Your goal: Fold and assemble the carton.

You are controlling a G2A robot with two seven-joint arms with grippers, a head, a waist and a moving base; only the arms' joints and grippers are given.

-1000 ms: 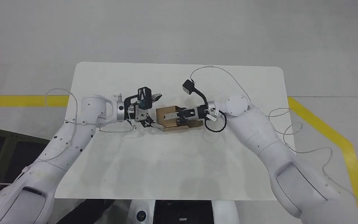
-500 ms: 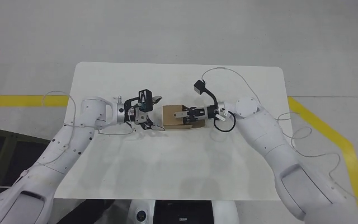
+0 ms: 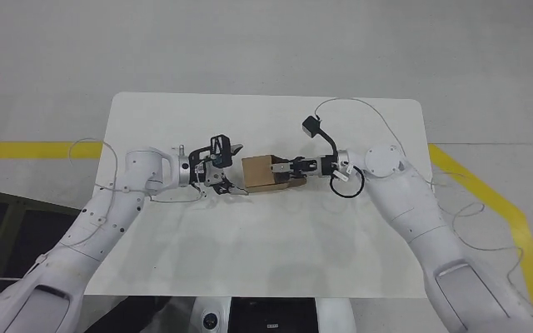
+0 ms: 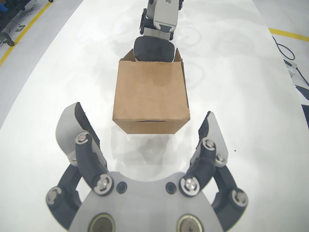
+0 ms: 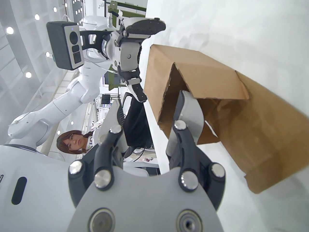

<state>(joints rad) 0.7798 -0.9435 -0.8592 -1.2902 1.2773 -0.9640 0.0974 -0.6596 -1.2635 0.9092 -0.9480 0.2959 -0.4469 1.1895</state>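
A brown carton [image 3: 265, 173] lies on its side at the middle of the white table [image 3: 266, 250]. Its closed end faces my left gripper [image 3: 236, 171], which stands open a short way off, fingers [image 4: 77, 119] apart on either side of that end without touching it. The carton [image 4: 150, 95] has its open end toward my right gripper [image 3: 281, 167]. That gripper [image 5: 150, 97] is open: one finger [image 5: 187, 112] reaches inside the carton [image 5: 217, 78], the other pad [image 4: 154, 51] sits above the top wall. Loose flaps show at the open end.
Bare tabletop surrounds the carton on all sides. A loose cable [image 3: 366, 116] loops from the right wrist over the table's far right part. A yellow floor line [image 3: 50, 150] runs beyond the table edges.
The right arm has drawn back to the right, and the carton has shifted slightly right with it. The left gripper has stayed open near the closed end.
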